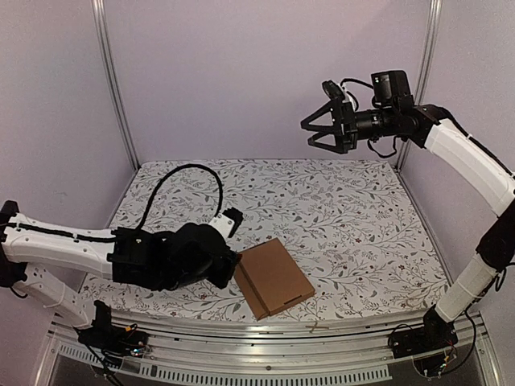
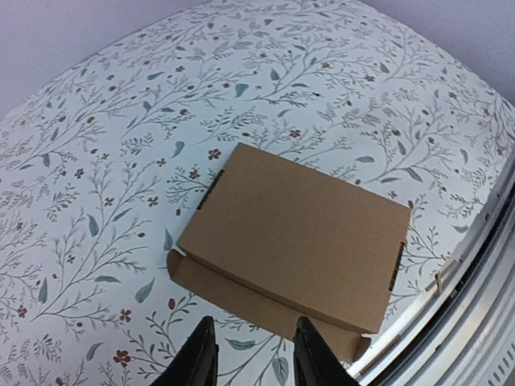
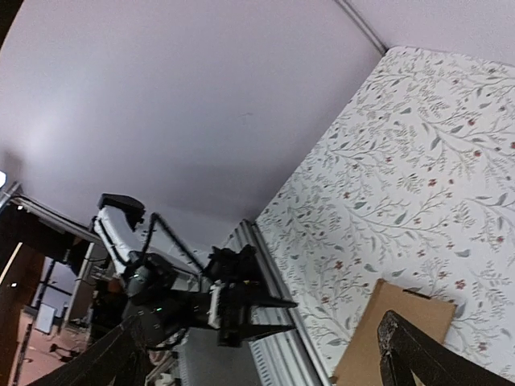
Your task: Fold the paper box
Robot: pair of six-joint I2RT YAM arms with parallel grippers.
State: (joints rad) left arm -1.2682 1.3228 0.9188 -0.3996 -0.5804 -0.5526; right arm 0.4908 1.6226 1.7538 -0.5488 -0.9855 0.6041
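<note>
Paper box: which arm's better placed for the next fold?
Left, probably. The left gripper hovers part open, well above the paper box, by its flap. The right gripper hangs open, high over the far table, well away.

Paper box (image 2: 294,233): plain brown, darker edges. Bench (image 1: 362,217) cover: white, printed with grey-green leafy vines and small dark-red blossoms (dense all-over pattern). Left end effector (image 2: 253,326): black. Right end effector (image 1: 323,133): black. Left arm (image 1: 56,241), right arm (image 1: 471,157): white shells, black joints. Walls (image 1: 257,72): pale lilac. Front rail (image 1: 265,331): silver.
</note>
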